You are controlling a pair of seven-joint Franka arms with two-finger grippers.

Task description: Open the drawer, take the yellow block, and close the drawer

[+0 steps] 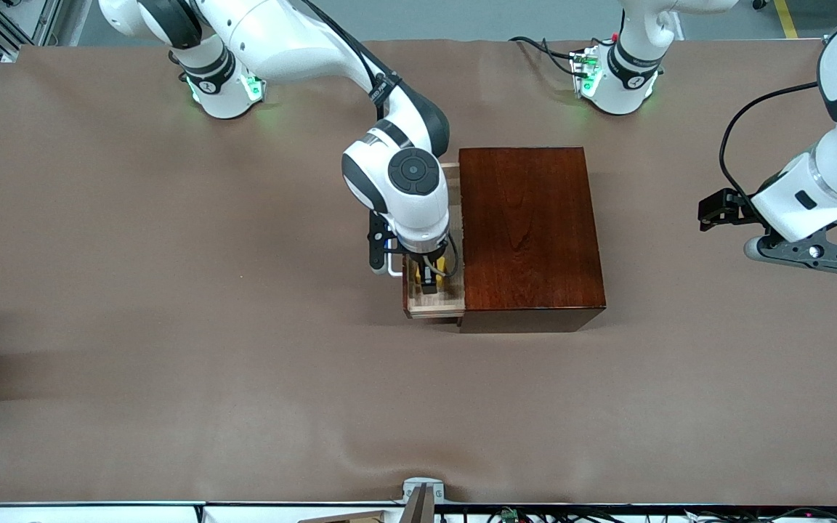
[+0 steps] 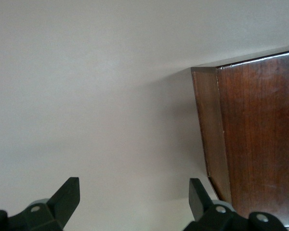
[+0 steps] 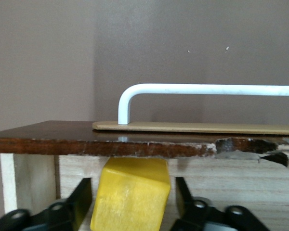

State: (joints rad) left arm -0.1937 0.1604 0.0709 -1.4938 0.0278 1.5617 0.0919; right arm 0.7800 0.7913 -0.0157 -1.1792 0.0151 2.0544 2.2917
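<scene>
While the left hand [image 2: 135, 202] is waiting open, the right hand [image 3: 130, 202] is straddling the yellow block [image 3: 130, 195] inside the drawer [image 1: 433, 301], fingers not visibly touching.

Even overhead light, soft shadows; box [image 1: 527, 225] top faintly glossy; wrist views perhaps slightly soft.

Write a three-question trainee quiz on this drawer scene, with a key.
1. True or false: the drawer is pulled out of the box.
2. Which end effector is down in the drawer at the yellow block? A) left B) right
3. Fill in: the left end effector hangs over the ___, toward the left arm's end.

Key: 1 true; 2 B; 3 table.
</scene>
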